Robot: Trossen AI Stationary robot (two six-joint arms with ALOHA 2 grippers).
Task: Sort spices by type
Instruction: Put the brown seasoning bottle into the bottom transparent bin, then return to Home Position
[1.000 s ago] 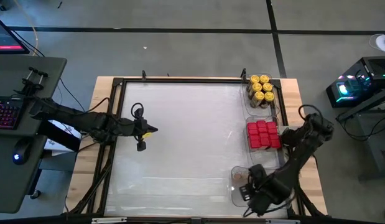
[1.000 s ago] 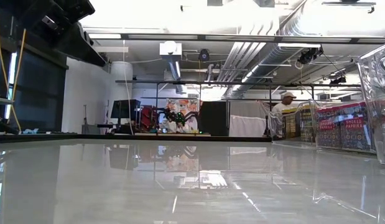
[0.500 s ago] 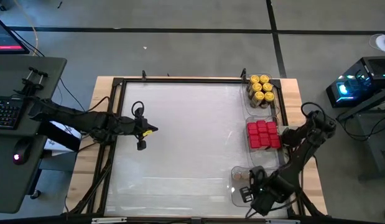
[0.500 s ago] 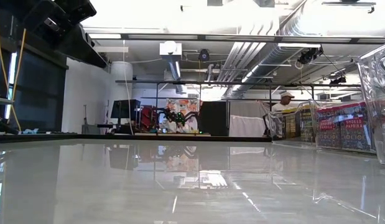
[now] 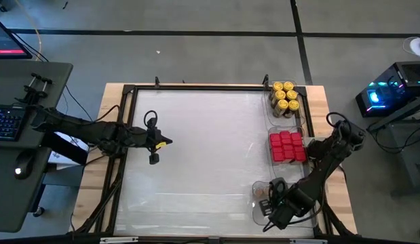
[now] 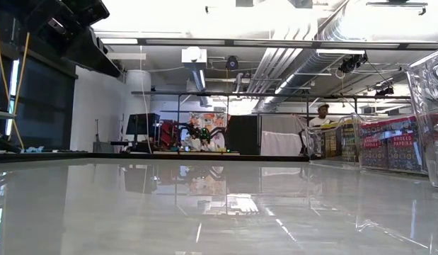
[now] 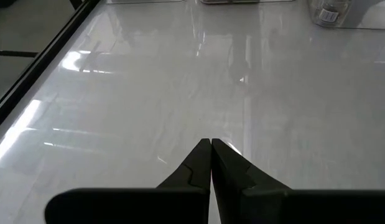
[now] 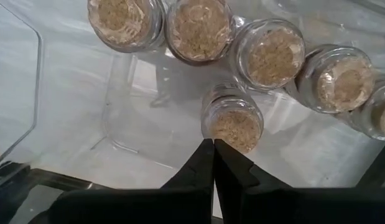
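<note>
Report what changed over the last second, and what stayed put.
The right claw shut empty above the brown-topped jars in the near tray, its arm shifting slightly. The left claw stayed shut over the bare table. Yellow-lidded jars and red tins unchanged.

Table (image 5: 196,149) — keyboard (image 5: 6,122), mouse (image 5: 20,166).

Along the table's right edge you are seeing the spices standing upright in three groups, well apart. The yellow-lidded jars (image 5: 285,95) are clustering at the far corner. The red tins (image 5: 287,146) are sitting packed side by side in a block at mid-edge, their labels showing in the low view (image 6: 392,150). The small jars with brownish-grey tops (image 8: 199,28) are standing at the near corner, five in a row, with one jar (image 8: 233,121) standing alone just beside that row.
</note>
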